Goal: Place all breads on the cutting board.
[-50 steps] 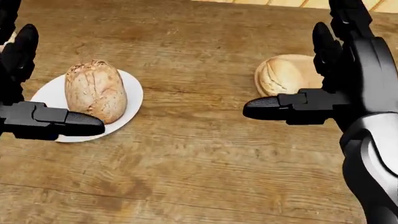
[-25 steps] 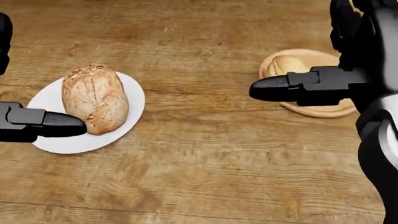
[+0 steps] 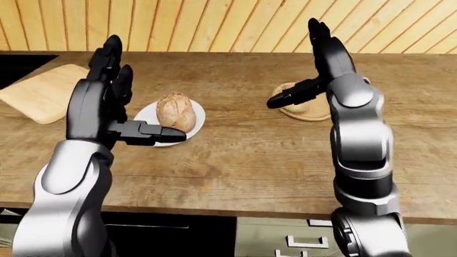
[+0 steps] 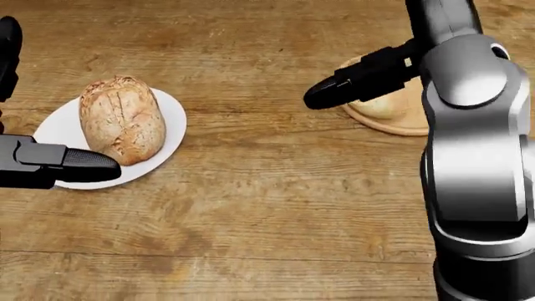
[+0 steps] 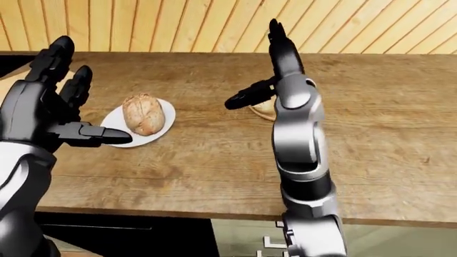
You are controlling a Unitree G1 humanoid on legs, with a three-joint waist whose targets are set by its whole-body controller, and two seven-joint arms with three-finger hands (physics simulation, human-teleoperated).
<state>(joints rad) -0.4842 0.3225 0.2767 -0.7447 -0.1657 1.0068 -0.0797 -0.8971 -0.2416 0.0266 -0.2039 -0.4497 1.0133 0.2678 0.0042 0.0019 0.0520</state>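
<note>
Fingers [image 3: 154, 131] spread (both hands); loaf [image 4: 122, 118] on white plate [image 4: 58, 128].

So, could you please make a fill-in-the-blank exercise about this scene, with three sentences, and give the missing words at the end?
1. The brown loaf lies on a white ____.
2. The cutting board sits near the ____ edge of the left-eye view, with no bread on it.
3. Both the left hand and the right hand have their fingers ____, holding nothing.

Missing words: plate; left; open
</note>
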